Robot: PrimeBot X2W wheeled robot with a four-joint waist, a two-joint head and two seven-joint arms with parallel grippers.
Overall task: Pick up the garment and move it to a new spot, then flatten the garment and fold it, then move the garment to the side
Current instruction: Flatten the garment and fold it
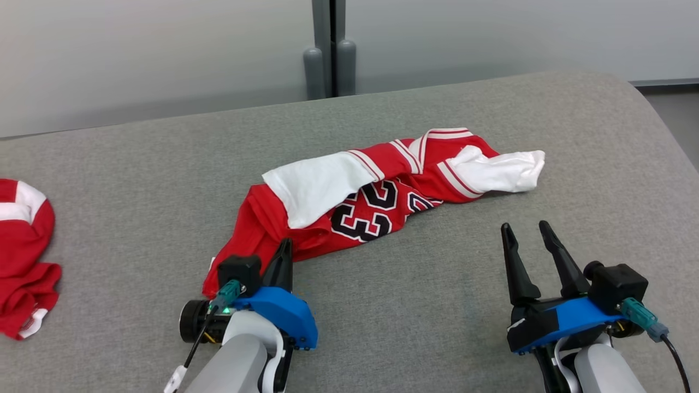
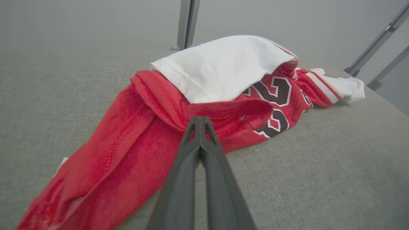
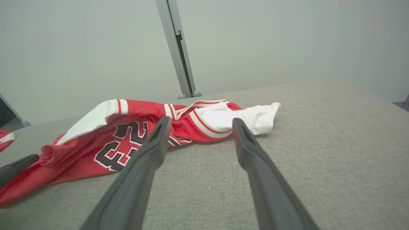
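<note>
The left gripper's [image 2: 198,118] two dark fingers are pressed together, tips meeting on the rolled red hem at the near-left end of the red-and-white jersey [image 1: 360,207]. They seem to nip a thin bit of cloth, though how much is caught cannot be told. The jersey lies crumpled across the middle of the grey upholstered surface [image 1: 437,305], number showing, white sleeves flung to either end. For the pickup to go well, the pinch should hold the doubled hem rather than a single slack layer, and the lift should be slow and straight up so the cloth peels off the surface without slipping free. Behind the fingers, the blue-shelled wrist sits low, nearly on the surface, the pale forearm reaching in from the lower left. The right gripper [image 1: 524,226] rests apart from the jersey's near edge, fingers spread wide and holding nothing. Another red-and-white garment [image 1: 24,256] lies at the far left.
</note>
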